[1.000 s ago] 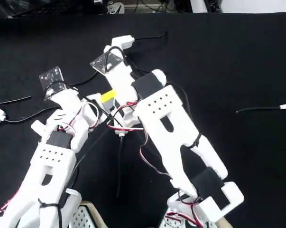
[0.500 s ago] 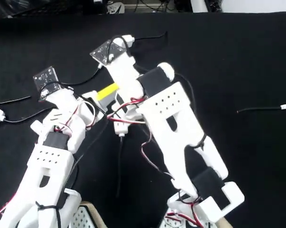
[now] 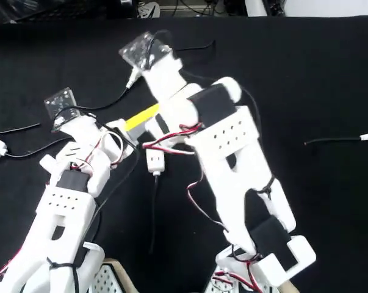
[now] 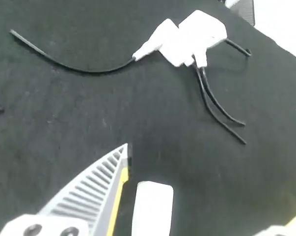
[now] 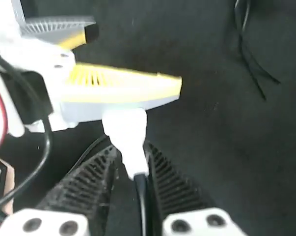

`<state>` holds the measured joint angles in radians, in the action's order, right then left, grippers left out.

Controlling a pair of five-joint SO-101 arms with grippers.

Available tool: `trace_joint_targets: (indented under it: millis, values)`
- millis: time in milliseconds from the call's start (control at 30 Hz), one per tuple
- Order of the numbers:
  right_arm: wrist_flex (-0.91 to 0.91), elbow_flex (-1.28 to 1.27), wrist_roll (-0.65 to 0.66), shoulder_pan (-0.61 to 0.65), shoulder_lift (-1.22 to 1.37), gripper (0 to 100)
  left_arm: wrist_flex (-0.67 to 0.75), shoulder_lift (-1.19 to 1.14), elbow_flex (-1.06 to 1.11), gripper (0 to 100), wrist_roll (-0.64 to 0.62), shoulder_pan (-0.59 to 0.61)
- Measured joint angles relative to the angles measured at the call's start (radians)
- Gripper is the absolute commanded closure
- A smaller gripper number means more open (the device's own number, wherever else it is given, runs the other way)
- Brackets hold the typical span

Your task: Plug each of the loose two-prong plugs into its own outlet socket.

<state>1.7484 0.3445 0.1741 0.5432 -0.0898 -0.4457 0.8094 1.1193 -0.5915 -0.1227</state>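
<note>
You have the right gripper [image 5: 133,147] pinching a white plug [image 5: 124,125], with its two dark ribbed fingers [image 5: 89,182] pressed onto the plug's sides. The plug's long axis runs along those fingers. Its black cord [image 5: 140,196] leaves the rear end back toward that wrist, and the front end points out past the fingertips. Prongs: hidden. The front end sits close up against the nearer, yellow-edged jaw of the left gripper [image 5: 138,58]; you cannot tell if they touch.

Left gripper: jaws spread wide. A white block [image 4: 150,206] lies just beside its ribbed finger [image 4: 101,184]; you cannot tell whether this is the held plug.

Well ahead of the left gripper, two white connector bodies [image 4: 187,37] touch each other on the black cloth [image 4: 64,113], cords trailing off. Whether one is seated in the other is unclear.
</note>
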Motion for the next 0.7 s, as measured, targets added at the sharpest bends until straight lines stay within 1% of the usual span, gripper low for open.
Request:
trace_joint_targets:
  millis: [533, 700]
  values:
    - [0.0, 0.029, 0.0, -0.017, 0.0, 98.6, 0.0, 0.002, 0.0, 45, 0.0, 0.0]
    - [-0.002, -0.031, 0.0, -0.017, -0.002, 98.6, 0.072, 0.0, 0.054, 45, 0.0, 0.0]
